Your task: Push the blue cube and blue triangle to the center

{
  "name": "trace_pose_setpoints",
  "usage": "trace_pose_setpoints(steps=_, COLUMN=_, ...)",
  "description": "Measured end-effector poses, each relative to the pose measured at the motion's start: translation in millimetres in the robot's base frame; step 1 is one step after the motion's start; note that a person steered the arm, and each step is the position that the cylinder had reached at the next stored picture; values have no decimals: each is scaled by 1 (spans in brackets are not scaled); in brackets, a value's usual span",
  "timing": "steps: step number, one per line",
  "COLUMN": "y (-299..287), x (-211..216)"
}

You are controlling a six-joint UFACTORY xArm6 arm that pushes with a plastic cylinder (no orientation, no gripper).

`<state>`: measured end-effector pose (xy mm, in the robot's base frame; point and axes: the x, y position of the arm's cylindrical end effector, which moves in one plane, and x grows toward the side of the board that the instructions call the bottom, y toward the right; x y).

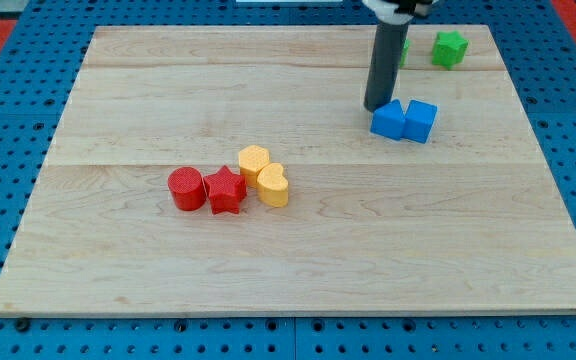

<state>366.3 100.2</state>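
The blue cube (pixel 421 121) and the blue triangle (pixel 389 120) sit side by side, touching, in the upper right part of the wooden board (pixel 118 260). The triangle is on the left of the pair. My tip (pixel 376 106) stands just at the triangle's upper left edge, touching or nearly touching it. The dark rod rises from there to the view's top.
A red cylinder (pixel 185 188), a red star (pixel 225 190), a yellow hexagon (pixel 254 162) and a yellow heart (pixel 272 185) cluster left of the board's middle. A green block (pixel 449 48) sits near the top right edge; another green block (pixel 405 50) shows partly behind the rod.
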Motion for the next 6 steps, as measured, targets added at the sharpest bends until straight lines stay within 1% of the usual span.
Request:
trace_pose_setpoints(steps=1, y=-28, x=12)
trace_pose_setpoints(steps=2, y=-13, x=-11)
trace_pose_setpoints(steps=3, y=27, x=-19)
trace_pose_setpoints(steps=4, y=83, x=-19)
trace_pose_setpoints(steps=5, y=117, x=0)
trace_pose_setpoints(steps=6, y=135, x=22)
